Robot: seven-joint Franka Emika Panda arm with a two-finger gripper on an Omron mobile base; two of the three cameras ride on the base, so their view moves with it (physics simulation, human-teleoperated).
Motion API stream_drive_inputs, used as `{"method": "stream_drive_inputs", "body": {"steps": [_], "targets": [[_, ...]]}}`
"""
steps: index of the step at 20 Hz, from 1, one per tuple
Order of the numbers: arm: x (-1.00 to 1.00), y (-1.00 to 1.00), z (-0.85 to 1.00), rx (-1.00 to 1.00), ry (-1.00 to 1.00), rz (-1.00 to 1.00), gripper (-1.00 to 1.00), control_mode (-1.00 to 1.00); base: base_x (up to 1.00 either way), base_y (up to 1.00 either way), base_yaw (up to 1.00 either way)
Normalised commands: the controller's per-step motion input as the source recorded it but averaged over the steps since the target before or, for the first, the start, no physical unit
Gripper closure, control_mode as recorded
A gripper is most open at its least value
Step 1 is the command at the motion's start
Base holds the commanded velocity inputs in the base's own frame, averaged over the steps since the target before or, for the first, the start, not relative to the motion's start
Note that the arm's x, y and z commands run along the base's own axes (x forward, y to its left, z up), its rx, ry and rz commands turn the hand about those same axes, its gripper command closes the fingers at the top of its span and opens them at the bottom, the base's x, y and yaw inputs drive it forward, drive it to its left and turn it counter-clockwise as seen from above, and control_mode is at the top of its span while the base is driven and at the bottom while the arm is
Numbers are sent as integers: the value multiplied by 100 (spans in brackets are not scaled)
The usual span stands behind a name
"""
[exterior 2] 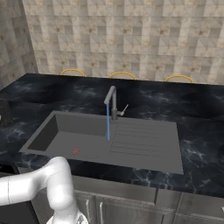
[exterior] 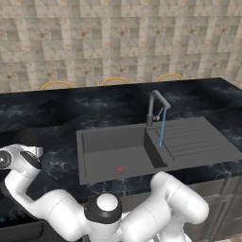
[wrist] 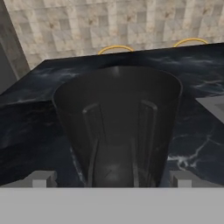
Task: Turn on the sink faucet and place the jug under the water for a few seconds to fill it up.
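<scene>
The jug [wrist: 116,127], a dark open-topped vessel, stands upright on the black counter close in front of the hand, seen from above its rim. My gripper [wrist: 111,179] is open, one fingertip [wrist: 41,179] on each side of the jug's lower body with a small gap on both sides. From the left base view, the hand [exterior: 21,158] reaches far left of the sink [exterior: 94,142], with the jug [exterior: 28,137] a dark shape just beyond it. The sink faucet [exterior: 156,106] runs: the water [exterior: 162,127] falls as a thin blue stream at the basin's right end by the drainboard.
The black marble counter [exterior 2: 192,113] surrounds the sink [exterior 2: 52,131] and ends at a tiled back wall. The ribbed drainboard [exterior 2: 148,140] lies right of the basin. Three yellow chair backs [exterior 2: 122,74] peek over the far counter edge. A grey wall [wrist: 6,65] stands left of the jug.
</scene>
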Motion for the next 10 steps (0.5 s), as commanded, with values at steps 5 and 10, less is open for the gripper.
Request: {"method": "stream_drive_inputs", "body": {"steps": [5, 10], "targets": [[10, 0, -11, 0, 0, 0, 100, -100, 0, 0, 0], [7, 0, -10, 0, 0, 0, 100, -100, 0, 0, 0]]}}
